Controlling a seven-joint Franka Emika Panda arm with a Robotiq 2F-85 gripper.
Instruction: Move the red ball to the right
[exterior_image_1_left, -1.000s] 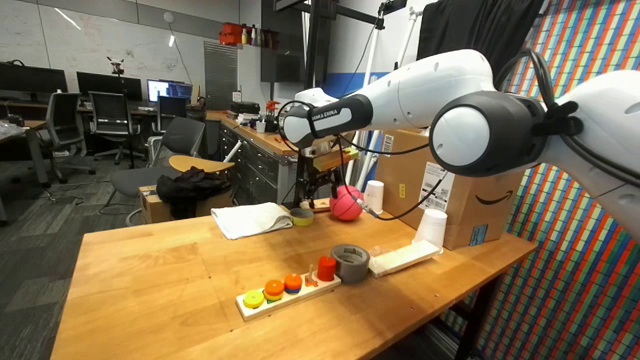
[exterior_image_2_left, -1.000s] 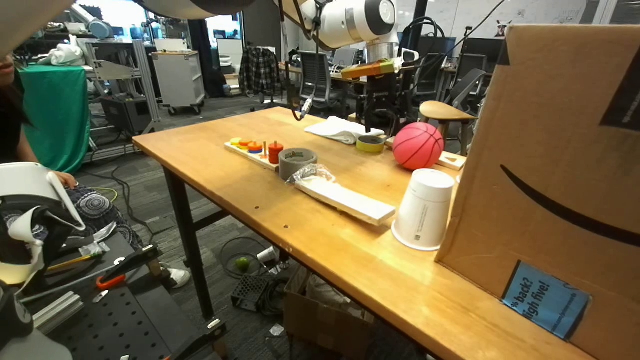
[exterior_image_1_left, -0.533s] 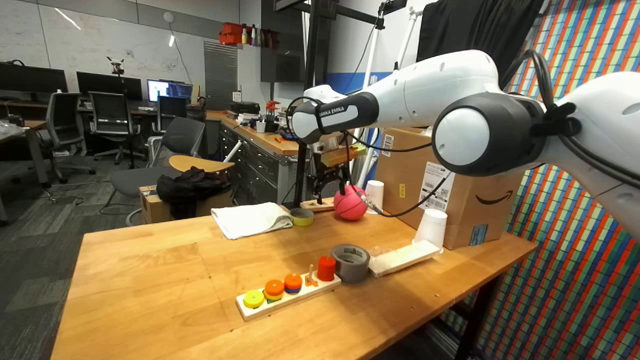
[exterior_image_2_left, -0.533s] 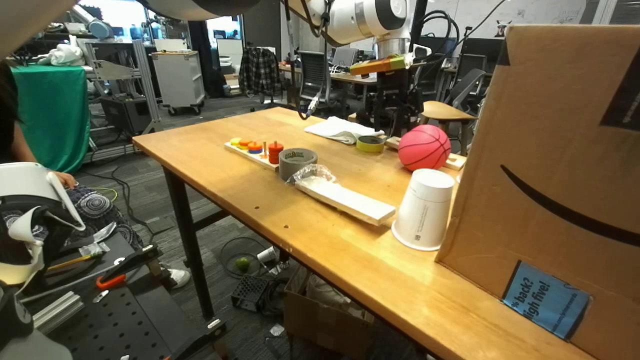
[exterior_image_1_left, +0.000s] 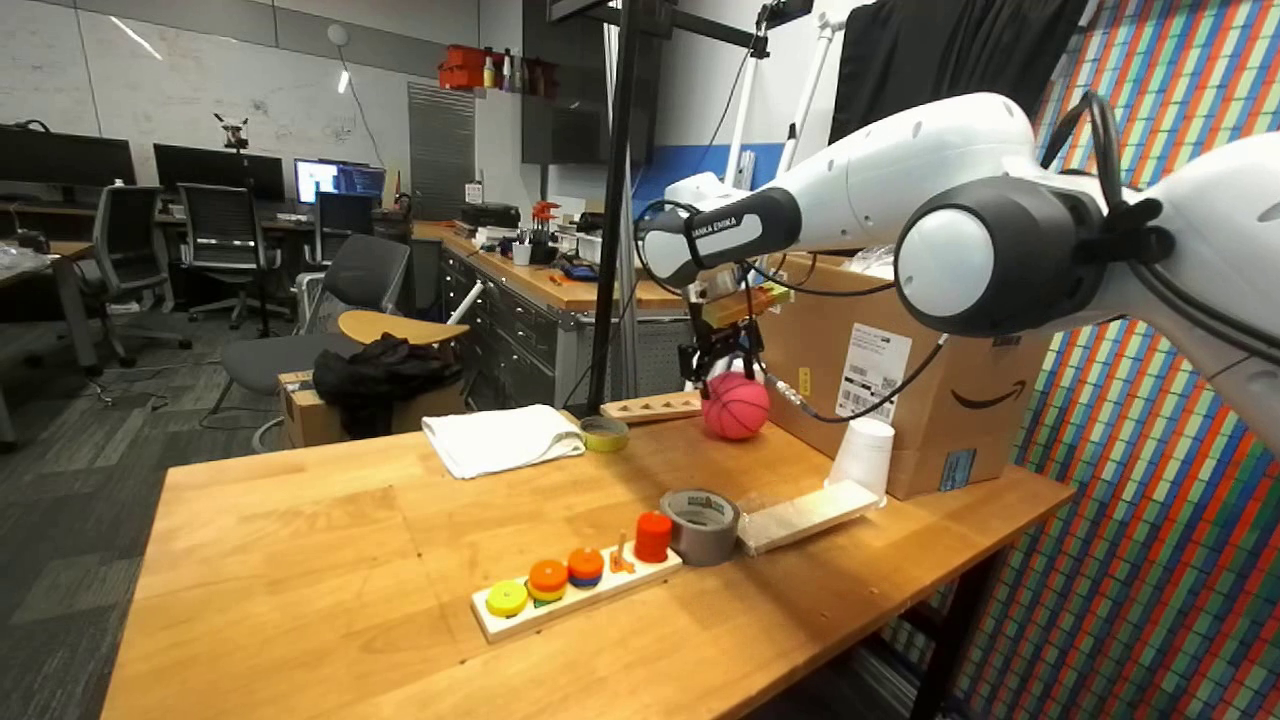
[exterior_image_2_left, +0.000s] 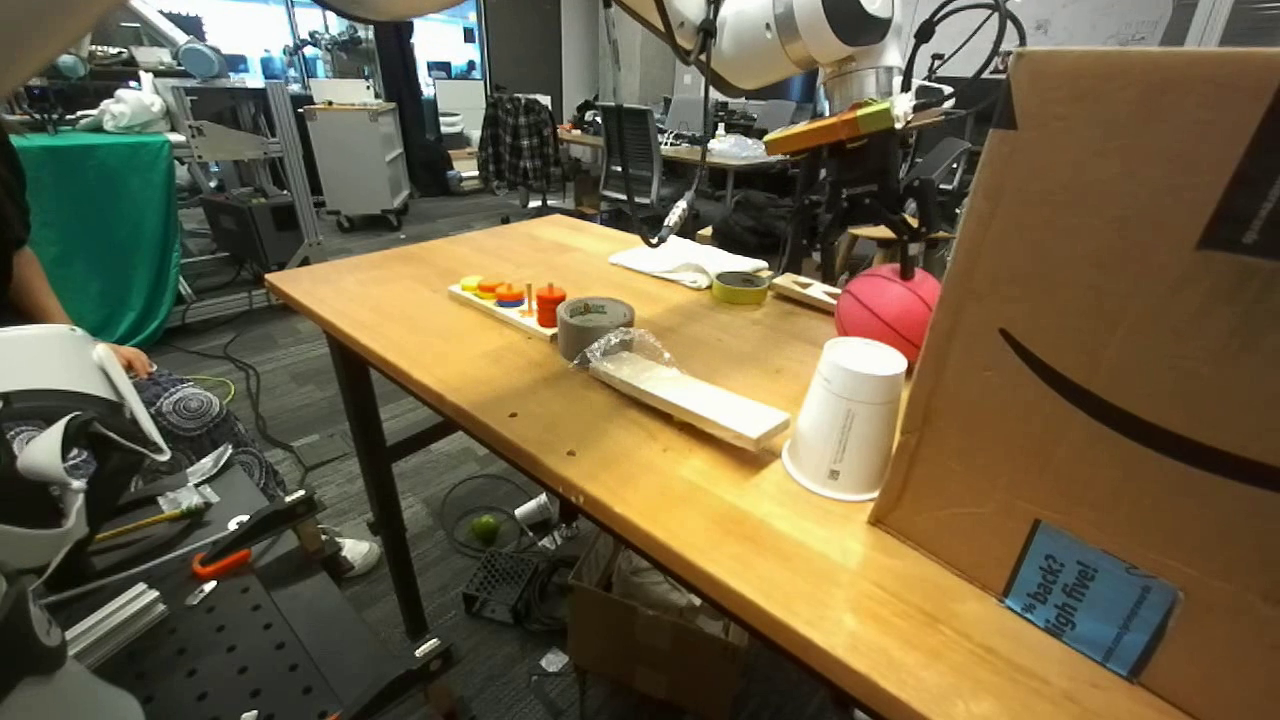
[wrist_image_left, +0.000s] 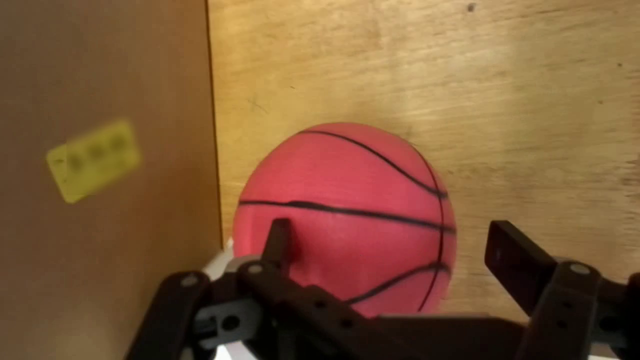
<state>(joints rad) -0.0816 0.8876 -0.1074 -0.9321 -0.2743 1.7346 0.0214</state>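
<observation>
There sat the red ball (exterior_image_1_left: 736, 408) in an exterior view, on the table (exterior_image_1_left: 330, 540), cardboard box (exterior_image_1_left: 940, 425) just beside it at approx. 3 o'clock, yellow tape roll (exterior_image_1_left: 605, 434) well off at 9, and the gripper (exterior_image_1_left: 727, 380) hung over its crown, arm (exterior_image_1_left: 920, 175) reaching in from 2 o'clock. Next, in an exterior view, a fingertip (exterior_image_2_left: 907, 260) stood at the ball's 1 o'clock, touching or v. nearly, hard to call; upturned cup (exterior_image_2_left: 848, 420) nearby at approx. 6 o'clock. Then the wrist view: jaws spread wide, nothing pinched, near finger (wrist_image_left: 278, 245) over the ball's 8 o'clock, far finger (wrist_image_left: 520, 267) clear out at 4! Why so lopsided? Ball looked abt. as wide as the gap, so a one-finger nudge or roll was prob. the plan. If boxward meant "right", the box was prob. the backstop, w/ little travel left.
</observation>
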